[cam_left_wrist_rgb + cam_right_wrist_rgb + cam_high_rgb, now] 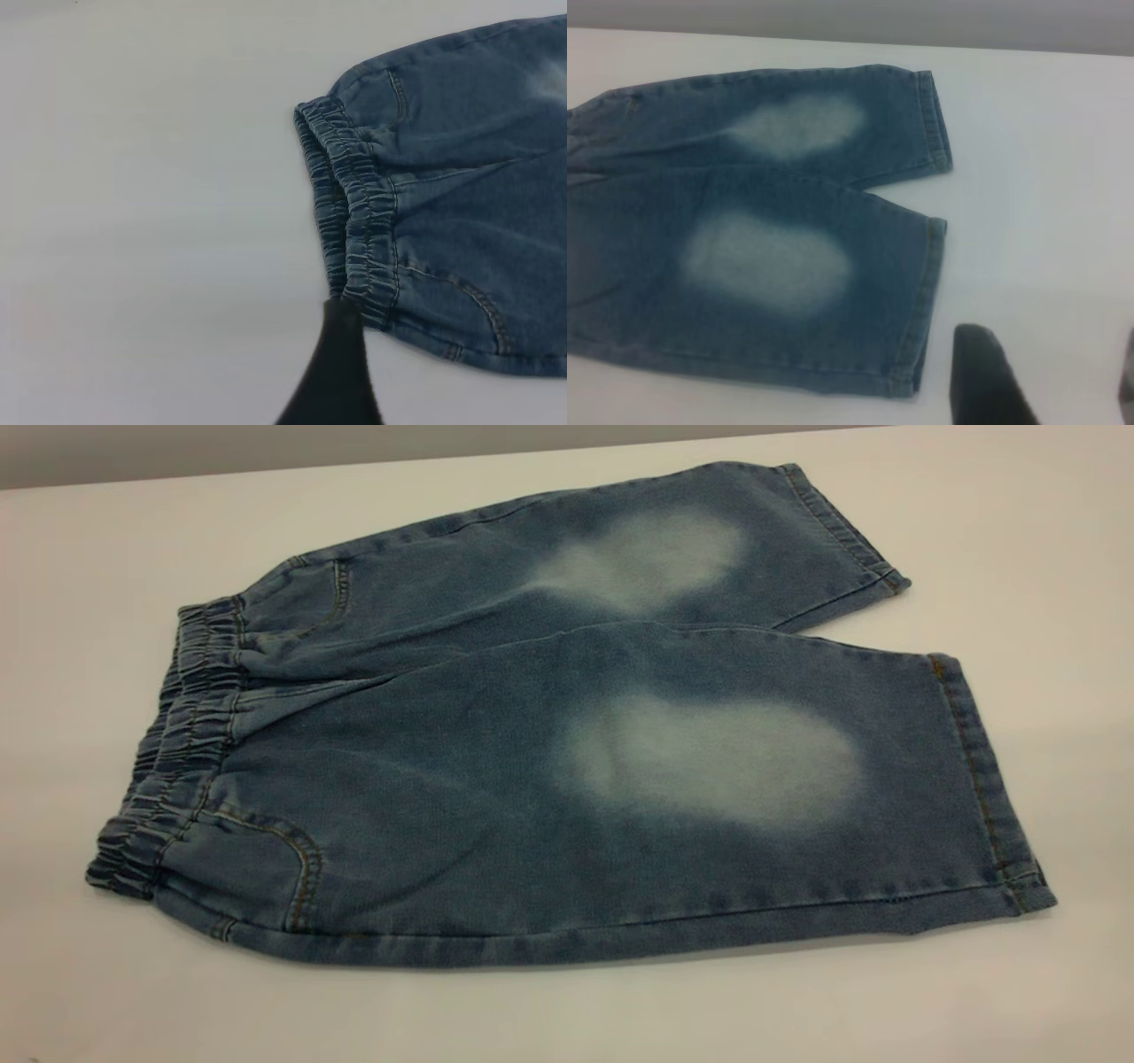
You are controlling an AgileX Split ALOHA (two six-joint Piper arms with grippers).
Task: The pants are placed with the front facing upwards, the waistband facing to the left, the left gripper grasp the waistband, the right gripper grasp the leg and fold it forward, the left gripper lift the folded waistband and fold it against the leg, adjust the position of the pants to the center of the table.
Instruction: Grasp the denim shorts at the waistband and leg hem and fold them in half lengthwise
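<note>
Exterior view: flat faded denim pants (496, 779), ruched waistband (168, 753), smooth white table (133, 549); fingers' state untellable.

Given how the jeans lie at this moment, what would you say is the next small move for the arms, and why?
Probably lower the left gripper onto the near end of the waistband and close on it. The pants lie flat and unfolded on the table, both legs spread, and neither gripper holds cloth. The left wrist view shows one dark finger right at the band's corner; the right gripper hangs beside the leg hem.
</note>
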